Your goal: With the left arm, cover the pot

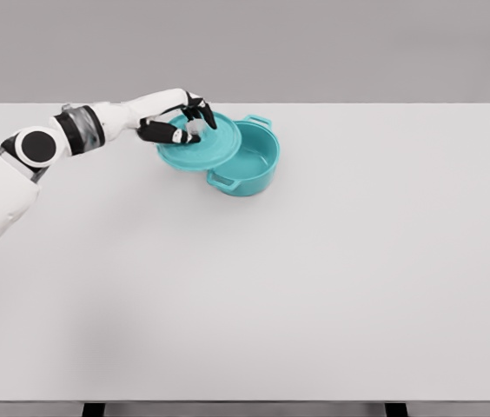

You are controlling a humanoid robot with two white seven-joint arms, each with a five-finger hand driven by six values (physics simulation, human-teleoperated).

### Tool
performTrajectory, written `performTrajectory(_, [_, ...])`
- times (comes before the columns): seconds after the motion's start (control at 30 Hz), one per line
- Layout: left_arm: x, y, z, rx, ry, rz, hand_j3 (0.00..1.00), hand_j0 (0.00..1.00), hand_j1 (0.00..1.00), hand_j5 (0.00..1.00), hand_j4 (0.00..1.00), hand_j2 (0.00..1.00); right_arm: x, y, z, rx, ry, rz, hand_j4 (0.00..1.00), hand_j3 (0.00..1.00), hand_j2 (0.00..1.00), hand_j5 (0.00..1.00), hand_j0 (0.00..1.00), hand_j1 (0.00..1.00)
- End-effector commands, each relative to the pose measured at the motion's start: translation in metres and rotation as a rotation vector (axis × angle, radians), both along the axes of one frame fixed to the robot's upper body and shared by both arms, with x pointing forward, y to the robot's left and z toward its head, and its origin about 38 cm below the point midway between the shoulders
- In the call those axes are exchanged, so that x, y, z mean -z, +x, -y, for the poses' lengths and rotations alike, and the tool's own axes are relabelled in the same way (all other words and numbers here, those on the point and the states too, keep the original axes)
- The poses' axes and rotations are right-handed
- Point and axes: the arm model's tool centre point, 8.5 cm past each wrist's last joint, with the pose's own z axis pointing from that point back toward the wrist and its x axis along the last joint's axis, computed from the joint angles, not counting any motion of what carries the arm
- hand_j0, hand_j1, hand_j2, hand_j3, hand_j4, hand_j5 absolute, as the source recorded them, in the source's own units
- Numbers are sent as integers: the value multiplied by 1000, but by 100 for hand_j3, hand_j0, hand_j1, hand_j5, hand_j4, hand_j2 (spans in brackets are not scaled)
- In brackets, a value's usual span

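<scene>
We see the white tabletop (pixel 314 287), and our left arm (pixel 71 132) reaching across it from the near left edge toward the far side, elbow bent, forearm nearly level. Our left hand (pixel 180 122) has its dark fingers (pixel 200 111) clenched around the knob of the teal lid (pixel 200 143). The lid is tilted, overlapping the left rim of the teal pot (pixel 249 161). The pot stands upright near the far edge, centred left to right, mostly uncovered, its handles pointing near-left and far-right.
</scene>
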Motion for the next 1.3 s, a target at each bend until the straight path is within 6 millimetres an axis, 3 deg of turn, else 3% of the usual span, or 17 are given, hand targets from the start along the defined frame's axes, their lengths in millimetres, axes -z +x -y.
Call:
performTrajectory(0.0, [4, 3, 3, -8, -3, -10, 49, 49, 49, 49, 49, 49, 0, 1, 0, -1, 0, 2, 100, 100, 100, 100, 100, 100])
performTrajectory(0.4, [9, 10, 34, 11, -3, -14, 49, 49, 49, 49, 49, 49, 0, 0, 0, 0, 0, 0, 100, 100, 100, 100, 100, 100])
performTrajectory(0.7, [9, 19, 33, -22, 5, -13, 49, 49, 49, 49, 49, 49, 0, 0, 0, 0, 0, 0, 100, 100, 100, 100, 100, 100])
performTrajectory(0.9, [6, 21, 46, -9, 1, -6, 49, 49, 49, 49, 49, 49, 0, 0, 0, 0, 0, 0, 100, 100, 100, 100, 100, 100])
performTrajectory(1.27, [9, 21, 51, -6, 0, -12, 49, 49, 49, 49, 49, 49, 0, 2, 0, -1, 1, 3, 100, 100, 100, 100, 100, 100])
